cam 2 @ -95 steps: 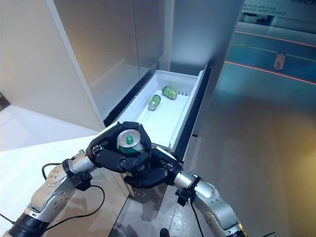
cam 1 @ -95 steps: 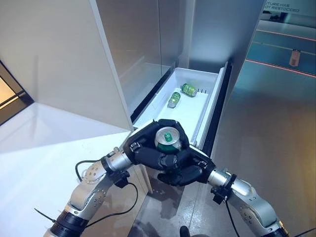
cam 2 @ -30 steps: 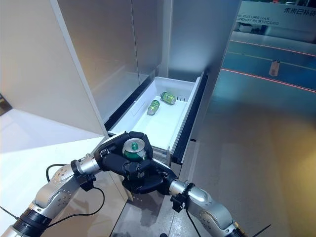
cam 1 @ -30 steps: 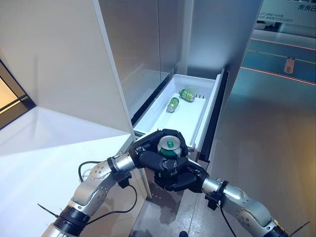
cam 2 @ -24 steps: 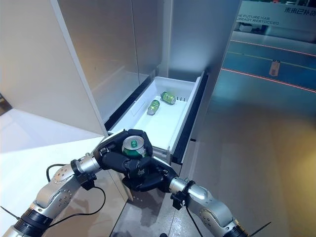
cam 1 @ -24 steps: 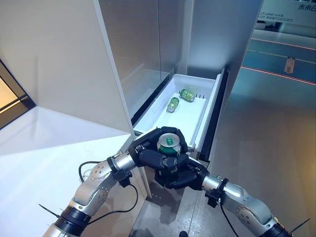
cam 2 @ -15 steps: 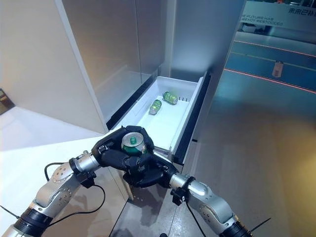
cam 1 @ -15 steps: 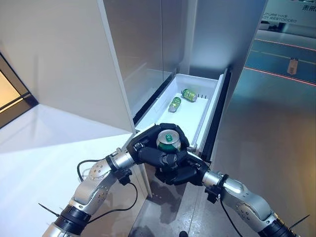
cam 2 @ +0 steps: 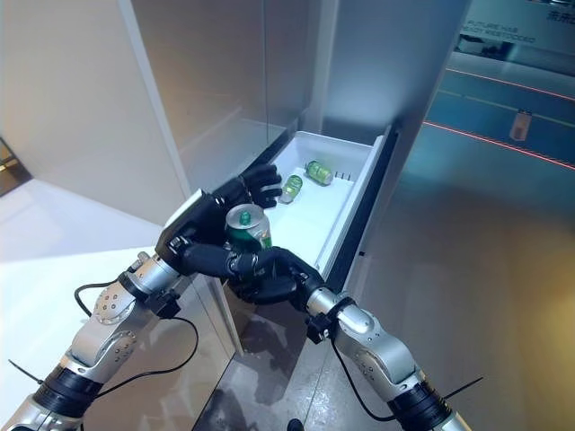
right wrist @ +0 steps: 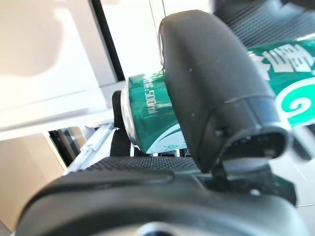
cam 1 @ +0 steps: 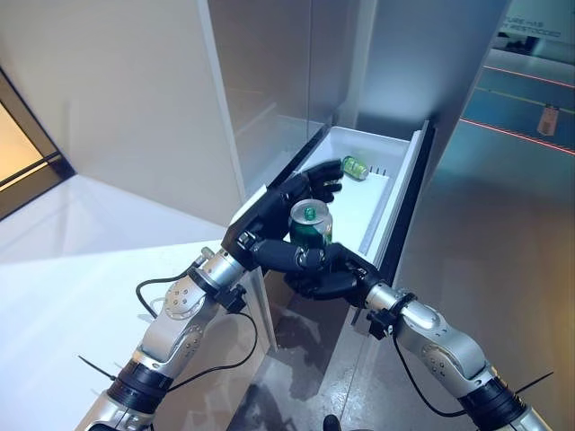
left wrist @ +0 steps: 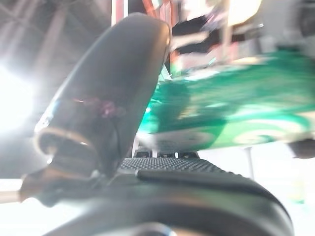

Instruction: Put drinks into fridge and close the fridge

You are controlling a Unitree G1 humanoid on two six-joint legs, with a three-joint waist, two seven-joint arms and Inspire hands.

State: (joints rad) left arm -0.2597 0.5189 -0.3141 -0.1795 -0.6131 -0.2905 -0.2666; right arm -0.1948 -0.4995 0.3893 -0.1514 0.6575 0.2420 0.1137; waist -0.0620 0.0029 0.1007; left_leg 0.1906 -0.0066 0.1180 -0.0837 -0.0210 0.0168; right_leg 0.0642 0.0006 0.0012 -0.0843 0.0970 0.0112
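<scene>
A green can (cam 1: pixel 310 224) stands upright in my right hand (cam 1: pixel 325 277), whose fingers curl round its lower half; it also shows in the right wrist view (right wrist: pixel 285 73). My left hand (cam 1: pixel 269 214) lies against the can's left side with its fingers (cam 1: pixel 322 184) straight and spread over the drawer. The can is above the front part of the fridge's open white drawer (cam 1: pixel 395 184). Green cans (cam 2: pixel 316 171) lie on their sides at the drawer's far end. In the left wrist view the can (left wrist: pixel 231 113) is close past the thumb (left wrist: pixel 108 98).
The grey fridge front (cam 1: pixel 269 81) rises to the left of the drawer. A white counter (cam 1: pixel 63 296) is at lower left. The drawer's dark front panel (cam 1: pixel 411 206) runs along its right side, with grey floor (cam 1: pixel 485 233) beyond.
My left hand's fingers have opened off the can and now spread over the drawer. Both hands and the can have moved forward over the drawer. The camera has shifted too.
</scene>
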